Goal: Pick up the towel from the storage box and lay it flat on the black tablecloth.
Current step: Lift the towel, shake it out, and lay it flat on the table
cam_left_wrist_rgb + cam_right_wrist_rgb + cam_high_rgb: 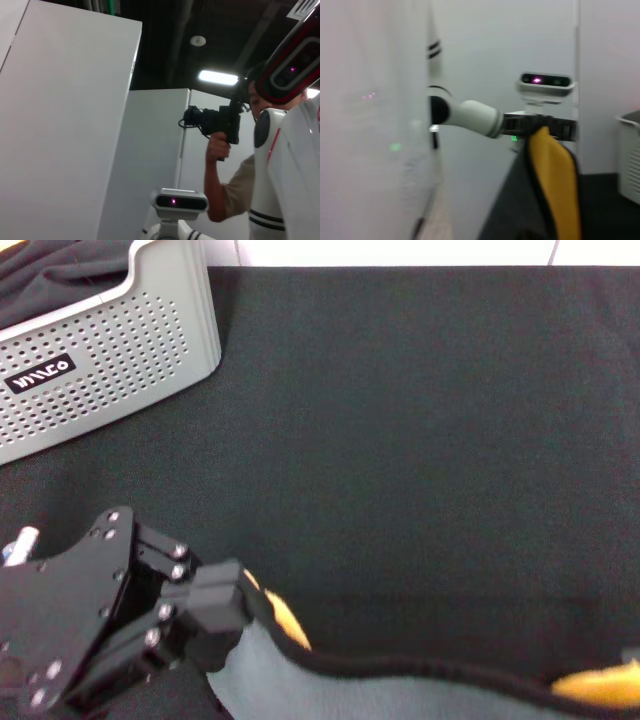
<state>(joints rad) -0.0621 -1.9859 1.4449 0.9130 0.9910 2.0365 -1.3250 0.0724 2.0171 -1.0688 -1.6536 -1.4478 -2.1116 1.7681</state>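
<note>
Robotics lab or test hall, dark open ceiling with a bright strip light point(218, 77), tall white partition panels point(65, 130) below it, a person point(235, 190) filming with a handheld camera rig point(215, 122) beside the robot's white body point(290, 175)

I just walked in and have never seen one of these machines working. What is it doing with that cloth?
The robot's left gripper is pinching a corner of the towel, a grey-green cloth with black edging and a yellow-orange underside. The towel is already out of the storage box, which stands at the far left, and hangs at the near edge of the black tablecloth, not yet spread flat. The right gripper is out of sight in the head view.
</note>
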